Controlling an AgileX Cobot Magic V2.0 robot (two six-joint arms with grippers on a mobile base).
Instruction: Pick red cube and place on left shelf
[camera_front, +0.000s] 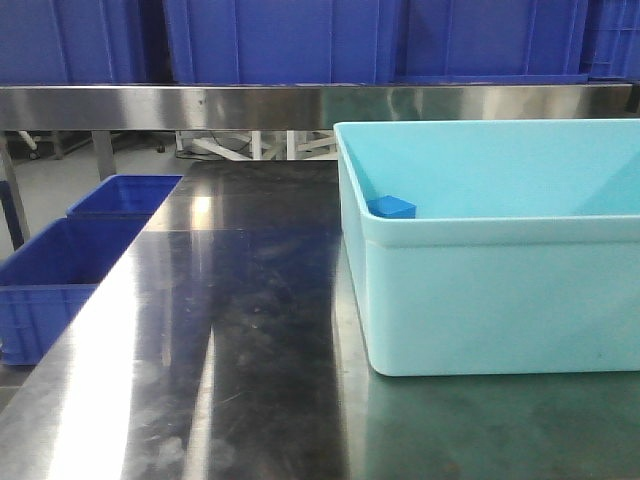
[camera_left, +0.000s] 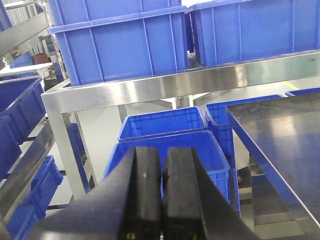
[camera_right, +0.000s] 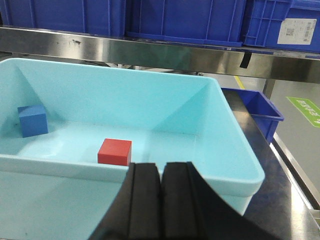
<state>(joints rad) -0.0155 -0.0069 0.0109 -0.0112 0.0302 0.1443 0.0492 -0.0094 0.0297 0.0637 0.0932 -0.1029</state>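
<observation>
1. We take the pale tub (camera_right: 235, 165) on the steel tabletop (camera_front: 240, 330) as our landmark; the red cube (camera_right: 114, 152) sits flat on its floor, close behind the near wall.
2. A blue block (camera_right: 33, 120) rests in the tub's far left corner, well apart from the red cube, so it should not hinder a grasp.
3. Our right hand (camera_right: 161, 200) hangs just outside the tub's near wall, fingers pressed together and holding nothing. We judge it must spread before dropping over the cube.
4. Our left hand (camera_left: 162, 195) is also pressed together and empty, facing the steel shelf (camera_left: 165, 87) and blue crates (camera_left: 165, 150) left of the tub.
5. The pick is not yet begun.
</observation>
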